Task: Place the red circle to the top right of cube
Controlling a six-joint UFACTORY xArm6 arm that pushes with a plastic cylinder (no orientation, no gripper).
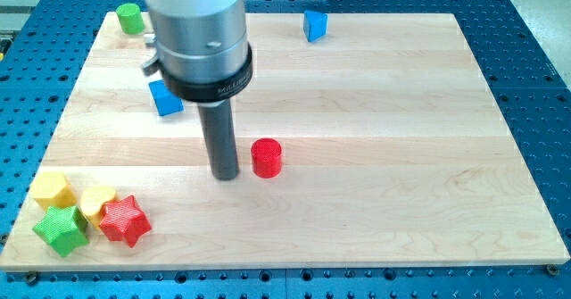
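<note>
Camera view: red circle (266, 158) stood near counter (401, 156) centre — my tip (225, 176) just beside it on view's left, apart. Blue triangle (315, 25) sat by top edge. No claw on rod.

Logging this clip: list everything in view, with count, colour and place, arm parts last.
red circle: 1, red, board centre, just right of my tip
blue triangle: 1, blue, top edge, right of centre
blue block: 1, blue, left of centre, partly behind the arm
green cylinder: 1, green, top left corner
yellow blocks: 2, yellow, bottom left cluster
green star: 1, green, bottom left
red star: 1, red, bottom left
wooden board: 1, light wood
my tip: 1, dark rod, left of the red circle
</note>
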